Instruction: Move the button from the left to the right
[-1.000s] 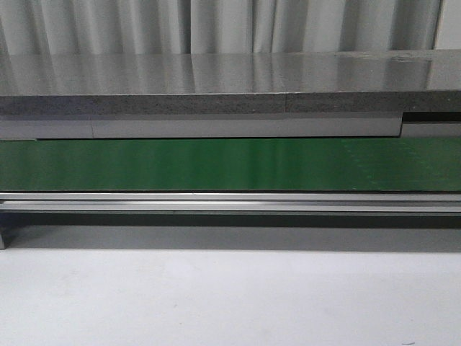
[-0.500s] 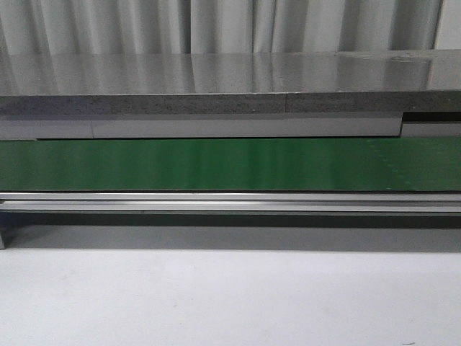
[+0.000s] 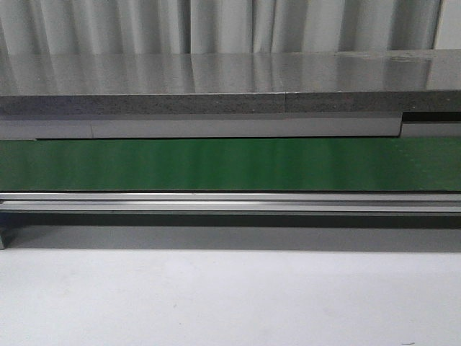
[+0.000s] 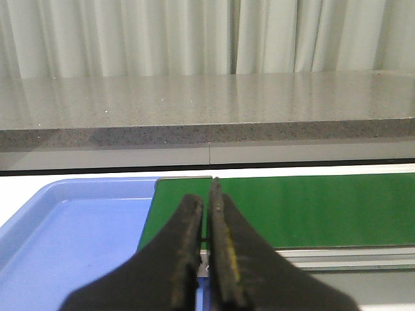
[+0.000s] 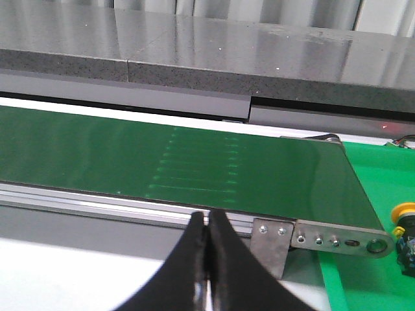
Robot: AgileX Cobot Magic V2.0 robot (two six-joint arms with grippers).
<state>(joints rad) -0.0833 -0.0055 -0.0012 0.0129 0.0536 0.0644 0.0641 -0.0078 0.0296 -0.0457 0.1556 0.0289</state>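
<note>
**Both grippers closed and empty, button waiting past the belt's right end**

Front view first: a green belt (image 3: pixel 230 164) runs the full width, its metal rail (image 3: pixel 230 202) along the near side, a grey stone counter (image 3: pixel 216 83) behind it and pale curtains (image 3: pixel 216 25) at the back. No arm shows in this view.

Over to the left wrist view: the left gripper (image 4: pixel 206 217) has its black fingers (image 4: pixel 188 233) pressed almost together, only a sliver between the tips, nothing held. It sits near the belt's left end, where a blue tray (image 4: pixel 71 240) lies just beside the belt.

Right wrist view now: the right gripper (image 5: pixel 207 230) is likewise pinched together and empty, on the near side of the rail. Beyond the belt's right end, past the metal bracket (image 5: pixel 337 241), there's a green surface (image 5: pixel 369 278), and on it the button (image 5: pixel 404 223), its yellow cap over a dark body, cut off by the picture's edge and well apart from the gripper.
</note>
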